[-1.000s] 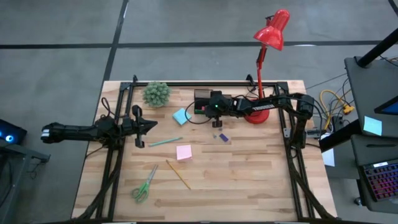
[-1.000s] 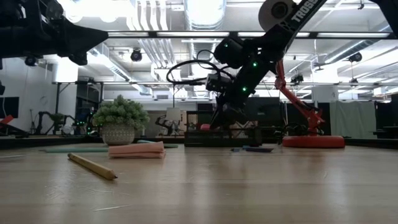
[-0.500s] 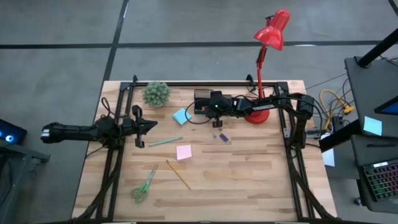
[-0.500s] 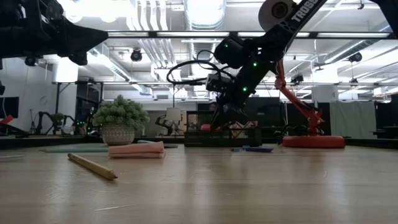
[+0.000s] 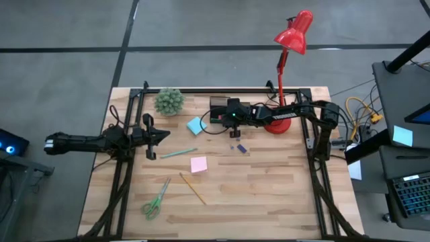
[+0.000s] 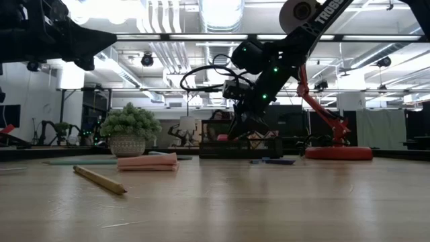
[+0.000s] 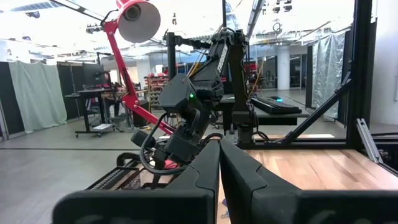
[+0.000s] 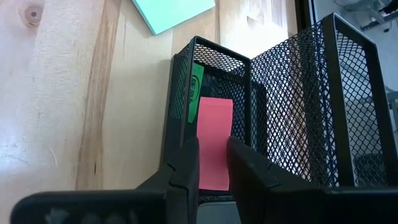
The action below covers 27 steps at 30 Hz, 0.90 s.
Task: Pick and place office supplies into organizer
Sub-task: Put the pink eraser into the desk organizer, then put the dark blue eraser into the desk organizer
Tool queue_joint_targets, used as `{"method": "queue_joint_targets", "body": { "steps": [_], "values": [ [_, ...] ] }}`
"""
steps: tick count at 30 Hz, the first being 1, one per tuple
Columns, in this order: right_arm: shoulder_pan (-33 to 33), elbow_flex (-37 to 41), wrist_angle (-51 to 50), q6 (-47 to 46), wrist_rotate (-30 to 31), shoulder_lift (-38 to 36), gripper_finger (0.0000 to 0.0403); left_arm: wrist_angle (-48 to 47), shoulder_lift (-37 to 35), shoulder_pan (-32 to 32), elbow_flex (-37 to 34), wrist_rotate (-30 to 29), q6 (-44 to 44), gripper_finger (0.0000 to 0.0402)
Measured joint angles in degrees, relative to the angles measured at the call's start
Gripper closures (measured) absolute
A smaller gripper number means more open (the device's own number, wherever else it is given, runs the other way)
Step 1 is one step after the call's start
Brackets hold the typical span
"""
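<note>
right wrist view: the right gripper [image 8: 213, 163] is seen poised directly over a low compartment of the black mesh organizer [image 8: 292, 106], its fingers set narrowly around a small pink piece [image 8: 214, 142] that hangs down into the compartment beside a green piece [image 8: 196, 93] already standing against the mesh wall; whether the pink piece is gripped or already loose cannot be told for certain, but it appears to be pinched at its near end. the pose is judged to be chosen so that the piece drops into the narrow slot rather than onto the table. in the high view the organizer is found at the far side of the table, beside the red lamp [image 5: 290, 40], with the light-blue sticky note [image 5: 195, 125] just next to it. the remaining supplies are left spread on the wood: the teal pen [image 5: 178, 153], pink sticky note [image 5: 198, 164], yellow pencil [image 5: 192, 188] and green-handled scissors [image 5: 156, 199], well apart from the organizer. the left gripper [image 5: 152, 135] is held waiting at the table's left edge, fingers pressed together, empty.
</note>
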<state>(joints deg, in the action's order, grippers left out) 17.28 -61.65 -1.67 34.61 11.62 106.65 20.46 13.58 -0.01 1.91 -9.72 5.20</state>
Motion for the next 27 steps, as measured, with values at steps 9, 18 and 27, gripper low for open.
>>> {"method": "queue_joint_targets", "body": {
  "steps": [9, 18, 27],
  "values": [
    [0.0, 0.0, 0.0, 0.0, 0.2, 0.0, 0.0284, 0.0, 0.0, 0.0, 0.0, 0.0, 0.0, 0.0402],
    [0.0, 0.0, 0.0, 0.0, 0.5, 0.0, 0.0271, 0.0, 0.0, 0.0, 0.0, 0.0, 0.0, 0.0402],
    [0.0, -0.1, 0.1, -2.6, 0.4, 0.0, 0.0282, 0.0, 0.0, 0.0, 0.0, 0.0, 0.0, 0.0402]
  ]
}}
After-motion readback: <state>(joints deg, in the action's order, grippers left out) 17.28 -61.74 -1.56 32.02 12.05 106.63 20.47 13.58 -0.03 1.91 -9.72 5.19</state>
